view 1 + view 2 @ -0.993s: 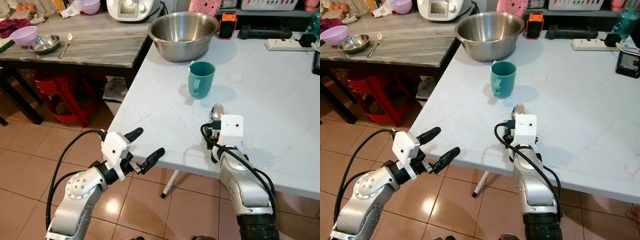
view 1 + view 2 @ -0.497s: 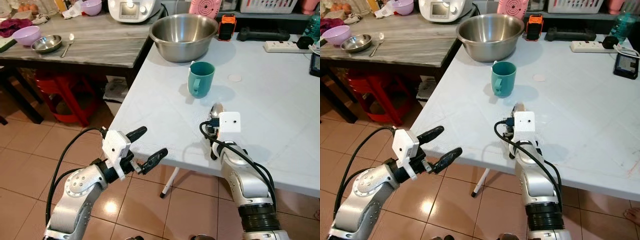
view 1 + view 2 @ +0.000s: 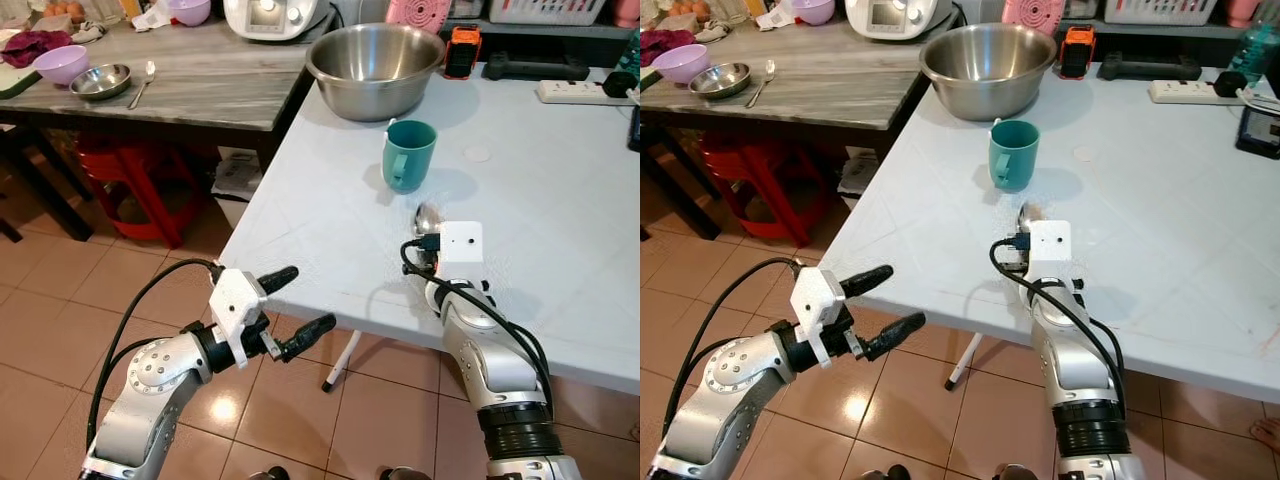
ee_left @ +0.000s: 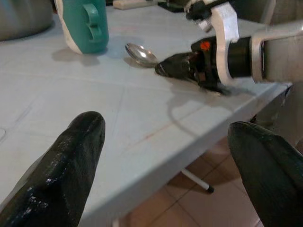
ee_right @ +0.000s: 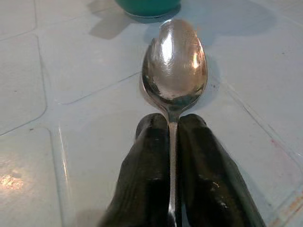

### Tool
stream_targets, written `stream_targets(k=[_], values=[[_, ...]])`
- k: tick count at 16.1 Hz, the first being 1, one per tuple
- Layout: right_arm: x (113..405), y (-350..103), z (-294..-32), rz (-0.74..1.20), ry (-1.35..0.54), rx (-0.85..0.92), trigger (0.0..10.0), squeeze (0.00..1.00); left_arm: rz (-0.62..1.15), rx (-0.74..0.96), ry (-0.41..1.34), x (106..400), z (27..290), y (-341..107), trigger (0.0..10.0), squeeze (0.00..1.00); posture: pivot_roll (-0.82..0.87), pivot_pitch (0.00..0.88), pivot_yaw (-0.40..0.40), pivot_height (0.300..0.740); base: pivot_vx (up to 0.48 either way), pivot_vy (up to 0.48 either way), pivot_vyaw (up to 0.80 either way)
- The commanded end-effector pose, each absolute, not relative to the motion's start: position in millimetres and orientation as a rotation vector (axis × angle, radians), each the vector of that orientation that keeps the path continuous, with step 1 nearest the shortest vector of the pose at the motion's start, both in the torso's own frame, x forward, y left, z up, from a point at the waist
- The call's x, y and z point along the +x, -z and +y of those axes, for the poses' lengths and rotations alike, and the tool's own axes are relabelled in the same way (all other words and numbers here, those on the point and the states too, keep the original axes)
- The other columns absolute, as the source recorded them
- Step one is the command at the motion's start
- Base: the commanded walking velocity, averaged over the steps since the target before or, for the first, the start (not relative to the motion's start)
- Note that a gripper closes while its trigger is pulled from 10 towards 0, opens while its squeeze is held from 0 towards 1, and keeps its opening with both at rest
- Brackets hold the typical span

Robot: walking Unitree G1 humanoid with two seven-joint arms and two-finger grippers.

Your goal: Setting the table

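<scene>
Right gripper (image 5: 173,137) fingers clamped on spoon (image 5: 174,61) handle, spoon low on white tabletop (image 3: 330,215).
Spoon bowl points at teal mug (image 3: 409,155), just beyond; steel mixing bowl (image 3: 376,68) farther back. Left gripper (image 3: 300,300) fingers apart, empty, off the tabletop edge above tiled floor (image 3: 60,320). Nothing between spoon and mug.

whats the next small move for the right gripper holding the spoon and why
Probably keep hold and move the spoon a little forward and to the right. The right gripper is shut on the spoon, whose bowl already appears to lie on the white table just in front of the teal mug. The left gripper hangs open off the table's edge, idle.
</scene>
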State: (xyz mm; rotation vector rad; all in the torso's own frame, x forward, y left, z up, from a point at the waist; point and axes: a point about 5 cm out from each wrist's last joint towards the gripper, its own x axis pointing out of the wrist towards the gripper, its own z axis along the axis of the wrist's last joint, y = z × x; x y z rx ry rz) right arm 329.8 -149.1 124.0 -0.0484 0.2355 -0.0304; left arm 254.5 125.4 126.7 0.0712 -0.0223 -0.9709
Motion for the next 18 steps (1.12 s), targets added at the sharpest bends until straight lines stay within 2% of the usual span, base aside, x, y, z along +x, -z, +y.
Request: stream_targets(k=[1, 8, 9, 11, 12, 13, 14, 15, 18], values=[[324, -101, -168, 0.349, 0.117, -0.054, 0.0, 0.00, -0.003, 0.100, 0.984, 254, 128, -123, 10.0, 0.00, -0.17, 0.152, 0.097, 0.740, 0.000, 0.000, 0.00], [321, -100, -164, 0.349, 0.123, 0.000, 0.0, 0.00, -0.022, 0.121, 0.939, 256, 132, -124, 10.0, 0.00, -0.16, 0.151, 0.096, 0.740, 0.000, 0.000, 0.00], [322, -103, -163, 0.332, 0.127, 0.024, 0.0, 0.00, -0.024, 0.120, 0.913, 258, 133, -125, 10.0, 0.00, -0.16, 0.151, 0.097, 0.740, 0.000, 0.000, 0.00], [323, -122, -161, 0.212, 0.151, 0.087, 0.0, 0.00, -0.031, 0.113, 0.739, 272, 139, -128, 10.0, 0.00, -0.16, 0.150, 0.097, 0.740, 0.000, 0.000, 0.00], [323, -122, -161, 0.212, 0.151, 0.087, 0.0, 0.00, -0.031, 0.113, 0.739, 272, 139, -128, 10.0, 0.00, -0.16, 0.150, 0.097, 0.740, 0.000, 0.000, 0.00], [322, -136, -159, 0.127, 0.152, 0.122, 1.6, 0.00, -0.043, 0.085, 0.650, 278, 142, -129, 10.0, 0.00, -0.16, 0.149, 0.094, 0.740, 0.000, 0.000, 0.00], [319, -145, -156, 0.073, 0.150, 0.134, 4.9, 0.00, -0.036, 0.050, 0.608, 281, 144, -129, 10.0, 0.00, -0.16, 0.148, 0.093, 0.740, 0.000, 0.000, 0.00], [318, -147, -155, 0.054, 0.141, 0.127, 10.0, 0.00, -0.033, 0.039, 0.594, 282, 145, -129, 10.0, 0.00, -0.16, 0.145, 0.091, 0.740, 0.000, 0.000, 0.00], [316, -148, -150, 0.041, 0.123, 0.140, 10.0, 0.00, -0.030, -0.001, 0.555, 287, 148, -128, 10.0, 0.00, -0.16, 0.139, 0.089, 0.740, 0.000, 0.000, 0.00]])
